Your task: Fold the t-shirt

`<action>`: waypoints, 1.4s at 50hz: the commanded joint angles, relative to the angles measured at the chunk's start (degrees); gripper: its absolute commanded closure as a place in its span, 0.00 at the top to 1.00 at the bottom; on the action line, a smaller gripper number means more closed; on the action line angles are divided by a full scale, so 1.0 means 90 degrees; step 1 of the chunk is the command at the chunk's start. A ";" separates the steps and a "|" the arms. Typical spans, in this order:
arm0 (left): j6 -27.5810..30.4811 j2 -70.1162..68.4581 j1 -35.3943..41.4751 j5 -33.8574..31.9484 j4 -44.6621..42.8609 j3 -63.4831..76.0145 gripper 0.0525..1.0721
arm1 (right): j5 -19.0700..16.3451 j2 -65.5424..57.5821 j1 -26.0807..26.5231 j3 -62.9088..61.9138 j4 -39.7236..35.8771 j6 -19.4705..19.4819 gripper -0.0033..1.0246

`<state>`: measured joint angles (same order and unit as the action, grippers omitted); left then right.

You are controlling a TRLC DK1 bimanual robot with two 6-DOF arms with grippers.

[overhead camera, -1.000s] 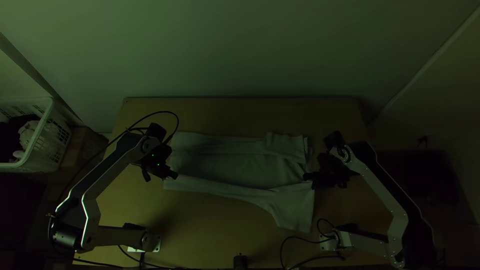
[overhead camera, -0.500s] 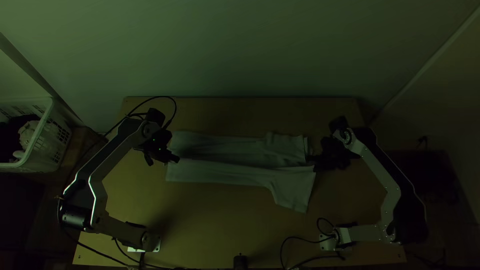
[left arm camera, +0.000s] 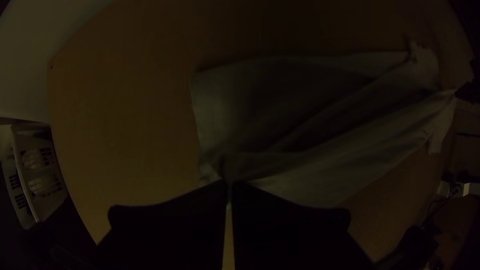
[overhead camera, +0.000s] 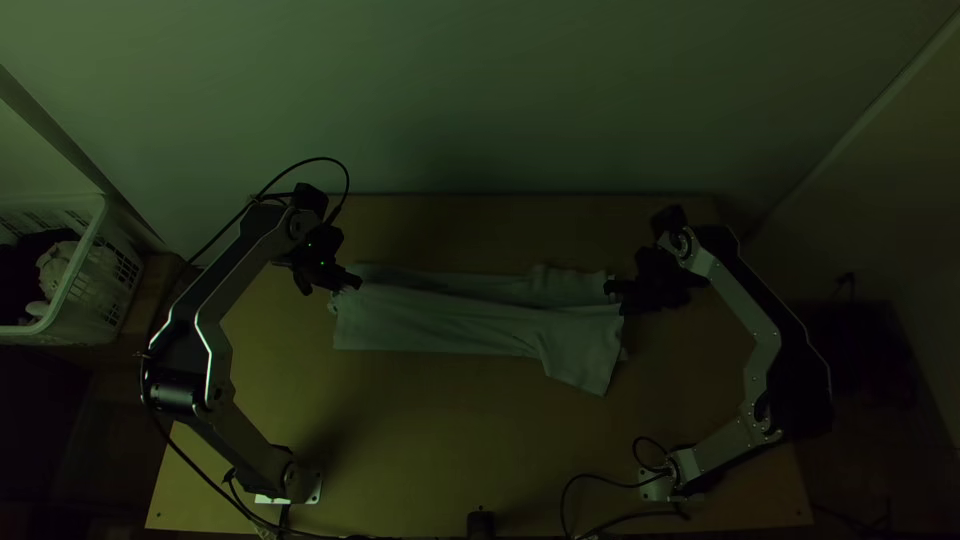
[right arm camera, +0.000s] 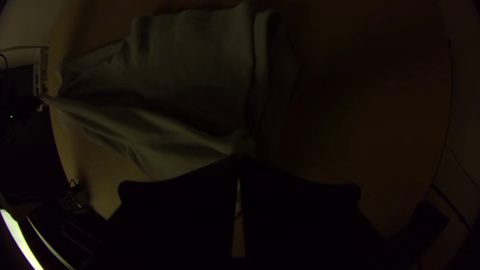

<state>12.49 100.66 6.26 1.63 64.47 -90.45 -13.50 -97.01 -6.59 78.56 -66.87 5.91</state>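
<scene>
Grasping shirt point(overhead camera: 450, 325) with both claws. Clenching cloth near left end with left claw point(overhead camera: 355, 282), fingers almost touching in left wrist view. Clenching cloth at right end with right claw point(overhead camera: 612, 288), fingers likewise nearly together. Stretching sideways across middle of bench point(overhead camera: 480, 430), with long ridge pulled taut from claw to claw. Lying flatter and creased beyond ridge, draping toward near edge of bench on other side. Flaring into sleeve point(overhead camera: 588, 365) near right end. Standing off left of bench: white basket point(overhead camera: 75, 280).
</scene>
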 commanded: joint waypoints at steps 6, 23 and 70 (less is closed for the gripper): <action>0.0057 0.0495 -0.0188 -0.0171 -0.0181 -0.0496 0.03 | 0.0074 -0.0725 0.0127 0.0792 0.0018 0.0124 0.03; -0.0040 0.0944 -0.0315 -0.0210 -0.0434 -0.0653 0.06 | 0.0240 -0.1594 0.0117 0.1427 0.0545 0.0163 0.12; -0.0392 0.0280 -0.1926 -0.3423 -0.1089 0.0754 0.96 | -0.0239 0.0594 0.1308 0.1007 0.1678 0.0193 0.96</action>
<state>9.41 104.79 -9.93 -26.11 55.31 -87.74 -13.17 -95.90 3.86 85.86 -52.88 3.84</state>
